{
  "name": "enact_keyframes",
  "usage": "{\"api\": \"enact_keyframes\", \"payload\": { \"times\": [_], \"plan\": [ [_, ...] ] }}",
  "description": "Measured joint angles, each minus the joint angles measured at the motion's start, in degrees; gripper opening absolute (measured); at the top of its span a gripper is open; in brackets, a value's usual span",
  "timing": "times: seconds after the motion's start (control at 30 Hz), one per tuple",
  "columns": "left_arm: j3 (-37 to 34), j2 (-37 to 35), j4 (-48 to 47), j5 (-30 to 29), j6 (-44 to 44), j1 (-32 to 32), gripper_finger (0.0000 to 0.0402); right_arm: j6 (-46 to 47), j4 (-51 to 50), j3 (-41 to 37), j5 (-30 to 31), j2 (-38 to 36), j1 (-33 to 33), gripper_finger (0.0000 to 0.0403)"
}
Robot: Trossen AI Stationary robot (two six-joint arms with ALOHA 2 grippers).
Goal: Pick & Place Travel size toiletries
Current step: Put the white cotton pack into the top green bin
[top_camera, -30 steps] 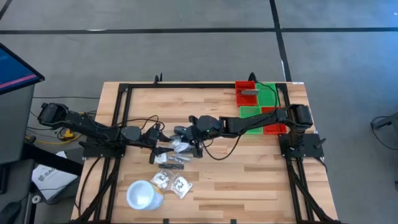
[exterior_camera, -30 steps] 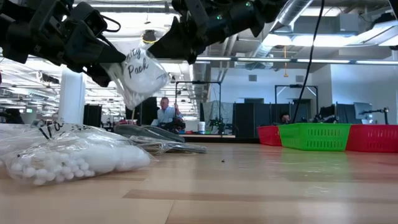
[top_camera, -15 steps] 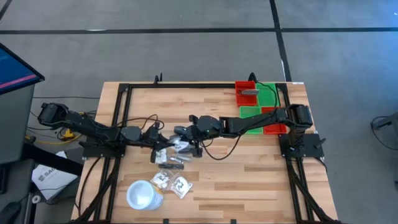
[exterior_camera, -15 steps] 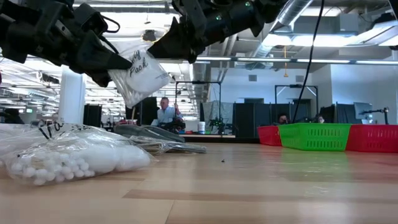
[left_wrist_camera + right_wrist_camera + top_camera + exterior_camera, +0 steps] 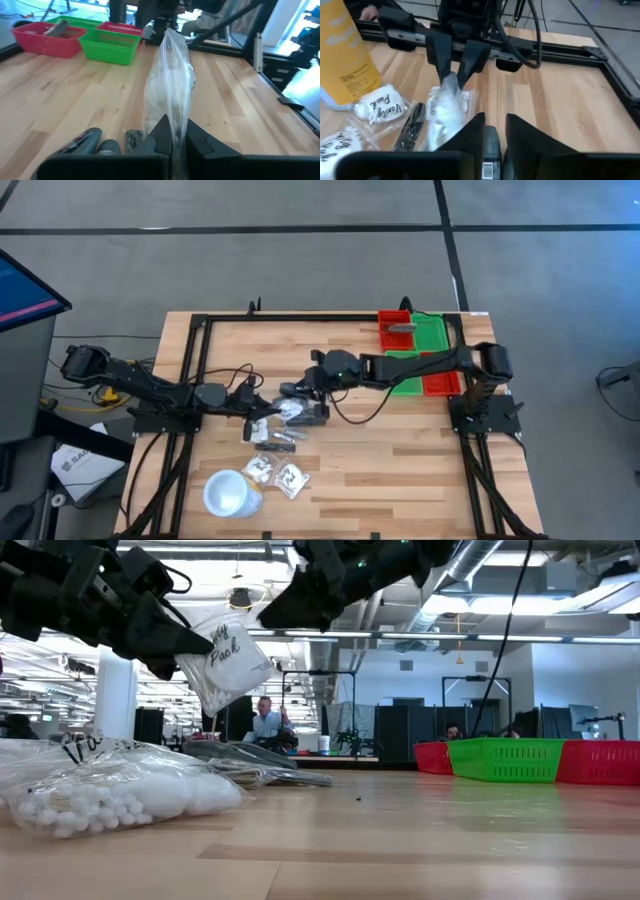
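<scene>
The tabletop (image 5: 400, 460) is pale wood in long planks, smooth with a light sheen, framed by matt black metal rails (image 5: 195, 380). The sachet (image 5: 170, 85) held up is thin, clear, glossy plastic, crinkled, with white fluffy contents. Another clear sachet (image 5: 110, 790) on the wood holds small white beads. The tubes (image 5: 82, 142) look dark grey with a dull satin surface. The baskets (image 5: 112, 42) are moulded plastic mesh, red and green. The left hand (image 5: 174, 142) and right hand (image 5: 492, 130) have matt black plastic-looking fingers. The cup (image 5: 228, 493) looks smooth and white.
</scene>
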Motion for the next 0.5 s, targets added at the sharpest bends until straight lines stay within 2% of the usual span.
{"api": "enact_keyframes", "payload": {
  "times": [0.13, 0.27, 0.5],
  "plan": [
    [0.51, 0.00, -0.12, -2.89, 1.65, 0.14, 0.0002, 0.16, -5.63, 0.00, -0.50, -2.38, -0.09, 0.0113],
    [2.38, -0.02, 0.00, -3.16, 2.77, 1.82, 0.0002, 0.90, -9.79, -0.35, -1.77, -3.78, 0.33, 0.0147],
    [4.10, -0.04, -0.15, -2.76, 6.53, 7.50, 0.0002, 2.84, -14.40, -0.42, -1.86, -4.32, 0.61, 0.0184]
  ]
}}
